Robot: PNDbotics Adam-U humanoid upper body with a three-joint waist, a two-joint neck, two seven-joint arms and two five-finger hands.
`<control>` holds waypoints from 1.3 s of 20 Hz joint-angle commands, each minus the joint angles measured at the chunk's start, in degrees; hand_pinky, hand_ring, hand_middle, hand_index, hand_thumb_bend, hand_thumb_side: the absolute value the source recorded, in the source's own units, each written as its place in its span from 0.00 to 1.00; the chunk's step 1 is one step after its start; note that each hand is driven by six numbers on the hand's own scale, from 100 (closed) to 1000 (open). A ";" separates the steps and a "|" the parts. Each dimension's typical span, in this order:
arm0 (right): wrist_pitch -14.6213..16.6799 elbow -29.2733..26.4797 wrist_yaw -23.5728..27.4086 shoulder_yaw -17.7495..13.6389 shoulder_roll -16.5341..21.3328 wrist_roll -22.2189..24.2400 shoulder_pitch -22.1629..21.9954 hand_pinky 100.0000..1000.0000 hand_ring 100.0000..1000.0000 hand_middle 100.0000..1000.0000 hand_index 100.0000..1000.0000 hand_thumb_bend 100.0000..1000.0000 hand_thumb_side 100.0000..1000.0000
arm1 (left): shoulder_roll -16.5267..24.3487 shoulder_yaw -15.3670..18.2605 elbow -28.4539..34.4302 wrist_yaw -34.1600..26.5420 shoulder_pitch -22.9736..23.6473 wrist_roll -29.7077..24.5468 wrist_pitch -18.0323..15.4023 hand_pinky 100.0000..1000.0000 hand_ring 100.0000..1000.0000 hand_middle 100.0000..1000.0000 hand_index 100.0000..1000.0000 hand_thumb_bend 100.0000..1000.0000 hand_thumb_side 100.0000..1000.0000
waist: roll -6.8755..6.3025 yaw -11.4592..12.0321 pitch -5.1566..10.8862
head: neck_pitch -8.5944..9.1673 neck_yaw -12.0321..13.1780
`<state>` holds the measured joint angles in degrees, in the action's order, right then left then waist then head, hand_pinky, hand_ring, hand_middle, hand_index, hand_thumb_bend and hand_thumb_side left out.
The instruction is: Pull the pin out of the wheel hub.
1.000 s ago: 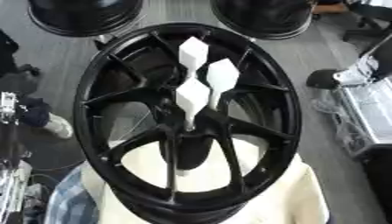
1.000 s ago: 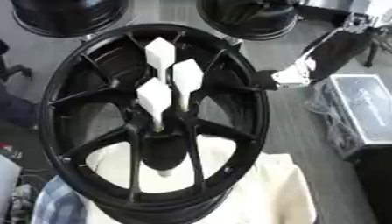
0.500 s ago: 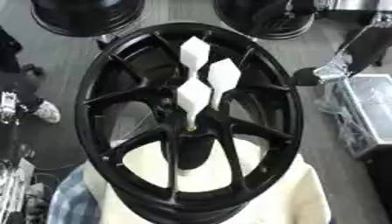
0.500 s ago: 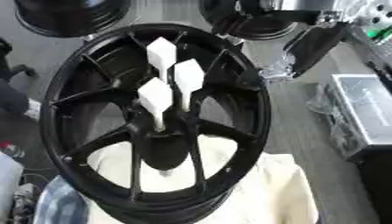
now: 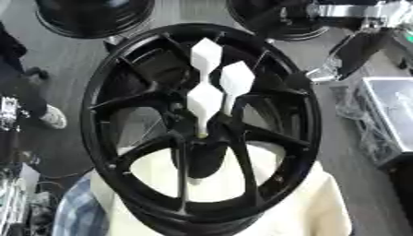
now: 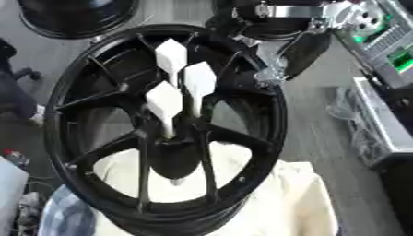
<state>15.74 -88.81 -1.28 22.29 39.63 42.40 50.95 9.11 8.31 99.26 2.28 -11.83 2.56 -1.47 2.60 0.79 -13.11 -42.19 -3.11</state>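
A black wheel hub (image 5: 121,152) stands tilted on a cream cloth and fills the middle of both views. Three white pins with diamond-shaped heads stick out of its centre: one at the top (image 5: 206,55), one on the right (image 5: 237,80) and one lower left (image 5: 204,102). My right hand (image 6: 284,64) comes in from the upper right and hangs beside the rim's upper right edge, apart from the pins. A silver and black part at the left edge (image 5: 6,115) may be my left hand.
The cream cloth (image 5: 322,203) lies under the hub. More black wheels lie on the floor at the back left (image 5: 89,18) and back middle (image 5: 266,20). A grey crate (image 5: 391,115) stands at the right. A person's leg and white shoe (image 5: 52,117) show at the left.
My right arm has swung in from the right edge, down and leftward, and now hangs close to the rim's upper right. The hub and pins have not moved.
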 commanded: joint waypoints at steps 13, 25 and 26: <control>2.34 3.56 -4.26 0.62 -4.12 0.80 2.00 0.82 0.82 0.78 0.94 0.38 0.45 | 0.43 -0.09 1.12 -0.13 -0.78 -0.23 -0.09 0.72 0.79 0.67 0.80 0.30 0.82 | -0.26 0.47 0.64 | 0.05 -0.50; 3.80 7.58 -8.71 0.46 -6.28 0.67 2.12 0.82 0.82 0.76 0.91 0.37 0.43 | 0.28 -0.09 1.09 -0.10 -0.78 -0.21 -0.07 0.72 0.79 0.67 0.80 0.30 0.82 | -0.21 0.80 0.65 | -0.03 -0.82; 4.05 8.16 -9.27 0.36 -6.45 0.56 2.12 0.82 0.82 0.76 0.91 0.37 0.43 | 0.27 -0.08 1.09 -0.10 -0.77 -0.20 -0.07 0.72 0.79 0.67 0.80 0.30 0.82 | -0.21 0.84 0.65 | -0.04 -0.84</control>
<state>19.44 -80.98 -9.74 23.33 32.56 43.07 51.93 9.02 8.30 99.26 2.27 -12.00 2.54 -1.48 2.59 1.58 -13.18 -42.20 -3.69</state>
